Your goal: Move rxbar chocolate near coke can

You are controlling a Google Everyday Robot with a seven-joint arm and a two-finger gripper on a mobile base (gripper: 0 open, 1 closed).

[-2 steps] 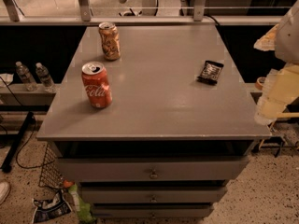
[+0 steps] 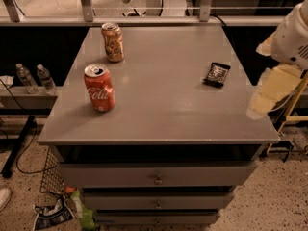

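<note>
The rxbar chocolate, a small flat black bar with pale print, lies on the right side of the grey table top. The coke can, red with white script and an opened silver top, stands upright on the left side, well apart from the bar. My gripper shows as a pale yellowish part under the white arm, at the table's right edge. It hangs to the right of the bar and slightly nearer the front, not touching it.
An orange-tan patterned can stands at the back left, behind the coke can. The table has drawers below. Two water bottles stand on a low ledge at left. Cables and litter lie on the floor at left.
The arm's pale yellowish part has shifted slightly left, over the table's right edge. The bar and both cans have not moved.
</note>
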